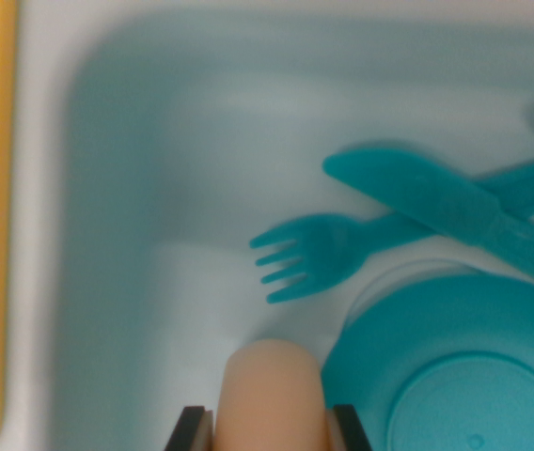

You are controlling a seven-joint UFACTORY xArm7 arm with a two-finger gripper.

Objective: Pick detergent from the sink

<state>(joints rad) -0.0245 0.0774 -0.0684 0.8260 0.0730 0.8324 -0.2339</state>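
One pale sink (154,188) fills the view. One teal plate (455,376) lies just right of the hand (272,434); one teal knife (436,202) crosses one fork (309,254) beyond. The hand's two dark fingers (192,430) clasp one peach detergent bottle (272,395).

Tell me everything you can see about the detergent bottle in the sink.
The detergent bottle shows as a smooth, pale peach, rounded form, likely plastic, rising from the bottom edge of the wrist view. Only its rounded end is visible; no cap or label shows. It sits between the gripper's two dark jaws, which appear closed on its sides. The teal plate lies right beside it; contact cannot be told.
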